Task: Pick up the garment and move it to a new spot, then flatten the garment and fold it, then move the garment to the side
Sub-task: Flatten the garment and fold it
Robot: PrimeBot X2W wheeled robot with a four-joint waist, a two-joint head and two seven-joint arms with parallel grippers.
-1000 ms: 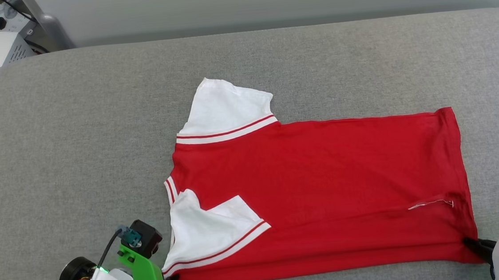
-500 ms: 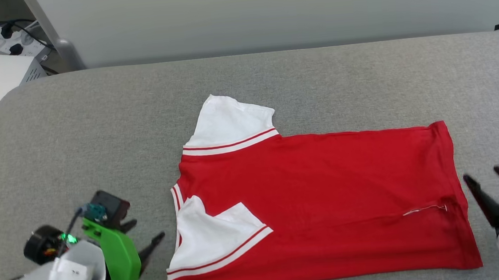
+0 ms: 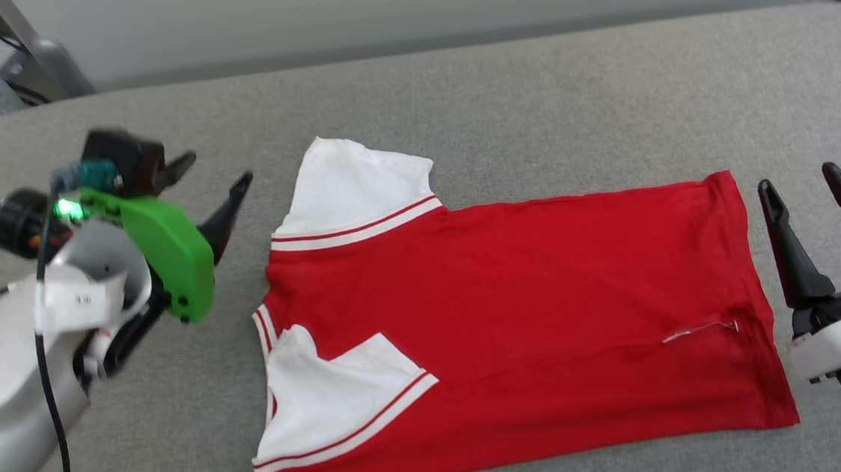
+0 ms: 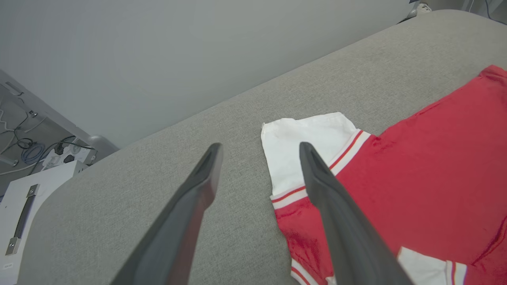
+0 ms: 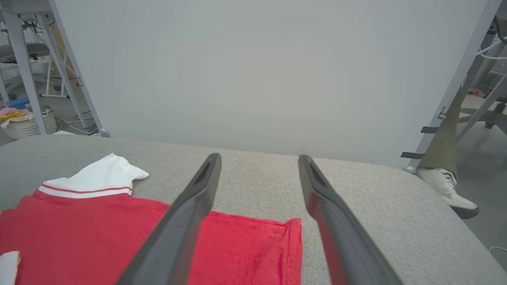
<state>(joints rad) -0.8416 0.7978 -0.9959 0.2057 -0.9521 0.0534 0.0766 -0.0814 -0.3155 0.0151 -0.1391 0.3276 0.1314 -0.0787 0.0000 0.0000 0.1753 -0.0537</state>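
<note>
On the grey padded surface (image 3: 529, 85) the garment (image 3: 509, 319) lies flat, near the middle and towards the robot's edge. Its upward side is plain red cloth. Close to the hem (image 3: 759, 299) there is a short pale line of stitching (image 3: 698, 330); whether it belongs to a label cannot be told. A white tag (image 3: 84, 298) wrapped round the left arm, beside a green bracket (image 3: 166, 248), carries small dark marks too small to read.

The garment's long axis runs side to side across the head view. The neck end points to the robot's left and the hem to its right. The far sleeve (image 3: 356, 185), white with red-and-white striped trim, sticks out away from the robot and lies on the padding. The near sleeve (image 3: 328, 393) is folded inwards over the red body.

The left gripper (image 3: 219, 169) hangs just beside the far sleeve, off the cloth on its left. Its fingers are spread wide with nothing between them. In the left wrist view one finger crosses the sleeve's edge, and contact cannot be judged there.

The right gripper (image 3: 797, 178) stands just beside the hem, clear of the cloth. Its fingers are also wide apart, empty, and point away from the robot.

Past the surface's far corner, the right wrist view shows a person's shoe (image 5: 447, 186) on the floor.
</note>
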